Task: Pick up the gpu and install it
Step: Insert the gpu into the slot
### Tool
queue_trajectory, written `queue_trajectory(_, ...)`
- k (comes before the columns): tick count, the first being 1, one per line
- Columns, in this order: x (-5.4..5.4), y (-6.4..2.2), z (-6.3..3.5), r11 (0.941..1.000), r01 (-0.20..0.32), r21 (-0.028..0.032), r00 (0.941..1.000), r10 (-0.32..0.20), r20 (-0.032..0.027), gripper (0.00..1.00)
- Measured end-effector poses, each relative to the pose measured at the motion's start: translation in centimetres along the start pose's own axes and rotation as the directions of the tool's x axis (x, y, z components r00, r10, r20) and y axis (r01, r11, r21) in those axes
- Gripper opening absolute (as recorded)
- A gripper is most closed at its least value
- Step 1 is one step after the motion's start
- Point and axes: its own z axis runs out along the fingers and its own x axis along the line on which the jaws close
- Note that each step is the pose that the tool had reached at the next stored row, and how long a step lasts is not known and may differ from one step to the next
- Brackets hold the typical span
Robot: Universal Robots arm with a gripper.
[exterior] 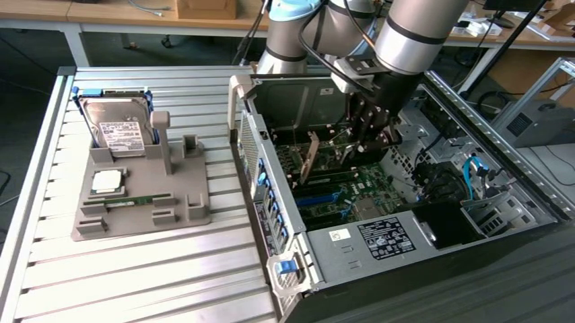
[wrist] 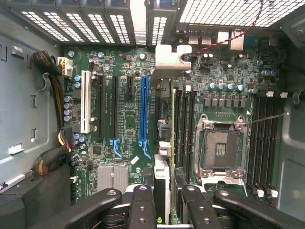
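No text can be read anywhere. The white label on the hard drive (exterior: 121, 134) at the exterior view's left and the black sticker (exterior: 386, 239) and small white sticker (exterior: 339, 235) on the computer case's near panel carry print too fine to make out.

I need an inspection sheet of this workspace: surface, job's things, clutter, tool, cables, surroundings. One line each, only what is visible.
Surface: slatted metal table carrying a grey fixture tray and an open computer case.
Job's things: gpu held edge-on inside the case, above the motherboard, near the blue slot.
Clutter: hard drive upright in the tray; RAM stick lying in it.
Tool: tool shut on the gpu, inside the case.
Cables: blue cables in the case; red-black twisted wire.
Surroundings: desks with boxes behind the table.
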Motion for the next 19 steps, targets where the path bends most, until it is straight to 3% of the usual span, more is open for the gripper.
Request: queue_trajectory(19, 0.17, 0.35, 0.2, 1.0, 0.0, 0.0, 1.0, 0.0, -0.0004, 0.27)
